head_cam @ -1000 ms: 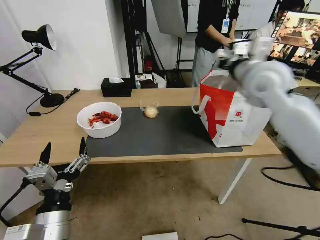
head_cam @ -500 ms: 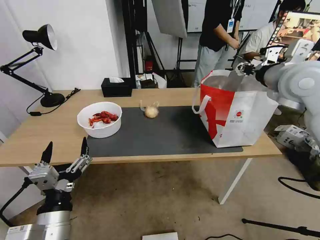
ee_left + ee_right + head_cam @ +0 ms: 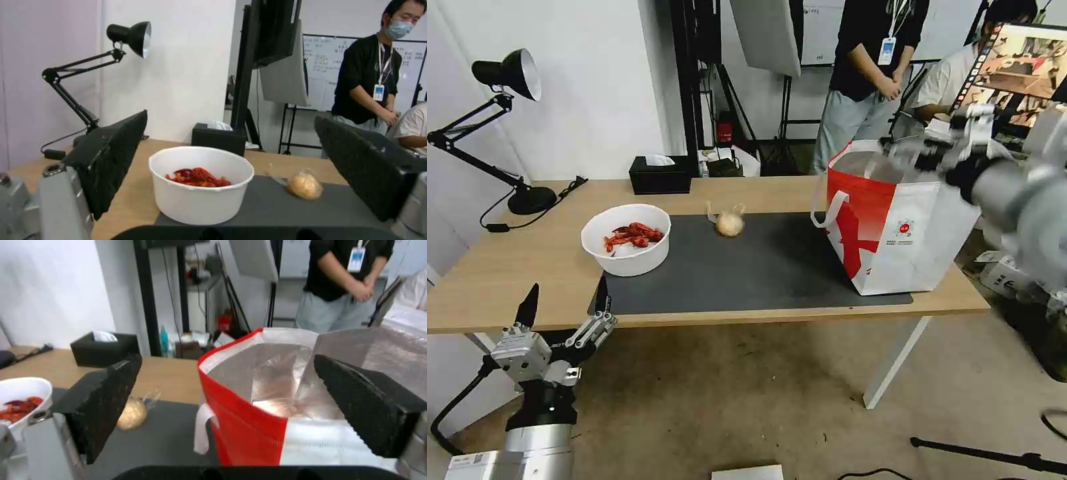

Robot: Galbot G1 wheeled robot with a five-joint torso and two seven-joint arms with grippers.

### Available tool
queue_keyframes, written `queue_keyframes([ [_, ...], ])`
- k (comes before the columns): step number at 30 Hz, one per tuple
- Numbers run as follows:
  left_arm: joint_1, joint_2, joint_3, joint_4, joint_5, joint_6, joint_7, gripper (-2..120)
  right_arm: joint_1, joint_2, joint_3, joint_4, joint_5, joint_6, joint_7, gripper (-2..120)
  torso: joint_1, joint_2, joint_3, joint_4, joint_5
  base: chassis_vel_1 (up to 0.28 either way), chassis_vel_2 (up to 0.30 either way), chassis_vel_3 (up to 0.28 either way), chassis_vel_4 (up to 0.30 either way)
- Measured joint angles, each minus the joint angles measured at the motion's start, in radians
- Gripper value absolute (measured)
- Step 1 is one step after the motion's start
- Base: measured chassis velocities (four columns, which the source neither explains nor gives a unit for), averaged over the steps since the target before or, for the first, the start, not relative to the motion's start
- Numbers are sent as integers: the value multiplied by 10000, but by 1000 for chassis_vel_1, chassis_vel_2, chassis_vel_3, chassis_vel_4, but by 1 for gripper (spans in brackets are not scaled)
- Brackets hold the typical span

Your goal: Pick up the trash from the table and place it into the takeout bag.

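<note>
On the left of the light-wood table (image 3: 527,267) stands a white bowl of red crayfish shells (image 3: 626,239) (image 3: 200,186), at the edge of the dark-grey mat (image 3: 760,267). A clear-wrapped yellowish ball (image 3: 729,224) (image 3: 305,185) (image 3: 132,413) lies on the mat's far side. The red-and-white takeout bag (image 3: 894,220) (image 3: 267,396) stands open at the right end, its foil lining showing. My left gripper (image 3: 567,293) is open, in front of the table's near edge, facing the bowl. My right gripper (image 3: 917,152) hovers open and empty at the bag's mouth.
A black tissue box (image 3: 660,175) (image 3: 104,348) sits at the table's far edge. A black desk lamp (image 3: 527,197) stands at the far left corner. Two people and a monitor (image 3: 1020,73) are behind the bag. A stand leg (image 3: 994,457) lies on the floor at right.
My right arm has pulled back to the right, and its gripper now hangs over the bag's opening. My left gripper has shifted a little right.
</note>
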Motion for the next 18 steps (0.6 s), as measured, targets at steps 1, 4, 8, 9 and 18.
queue_keyframes([
  [1,26,-2,7,0,14,-8,0,100,-987,42,829,402,-320,211,-221,100,0,0,0,0,0,0,0,0,0],
  [4,67,-3,11,0,35,-35,2,100,-3097,375,2236,989,-1380,692,-1028,100,-1,0,0,0,0,0,0,0,0],
  [8,162,-36,68,0,160,-71,-1,100,-6515,1563,4535,1635,-3124,1545,-2944,100,0,1,-1,0,0,0,0,0,0],
  [9,215,-49,96,0,199,-83,-1,100,-7687,2190,5137,1810,-3745,1890,-3644,100,0,0,0,-3,2,0,0,0,0],
  [18,428,-54,310,0,309,-115,28,100,-11489,6250,5860,1722,-7907,5123,-6706,100,-2,1,-1,-4,-2,0,0,0,0],
])
